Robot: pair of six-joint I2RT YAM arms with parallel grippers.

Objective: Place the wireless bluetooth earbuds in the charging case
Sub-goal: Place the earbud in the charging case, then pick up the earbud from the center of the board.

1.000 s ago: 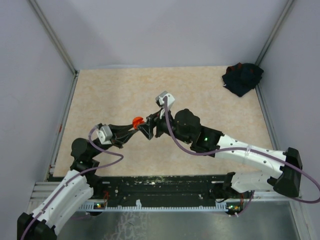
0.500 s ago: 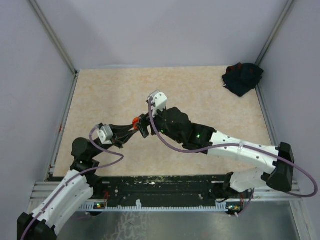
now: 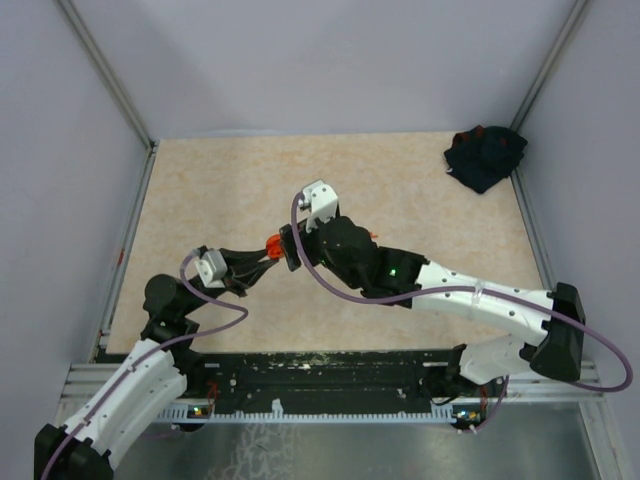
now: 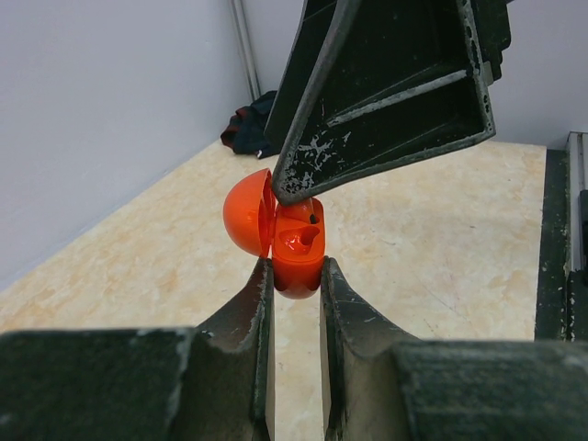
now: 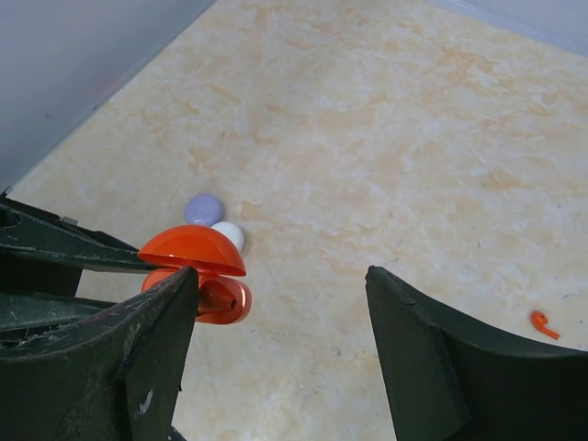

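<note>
No text, label, brand, number or sign legible in any of my views. Orange charging case (image 4: 296, 250) pinched in my left claw (image 4: 294, 280): no marking I can read on it.

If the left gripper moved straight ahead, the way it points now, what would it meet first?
Most likely a finger of the right gripper: it sits just beyond the open orange charging case that the left gripper holds, and seems to touch it.
</note>
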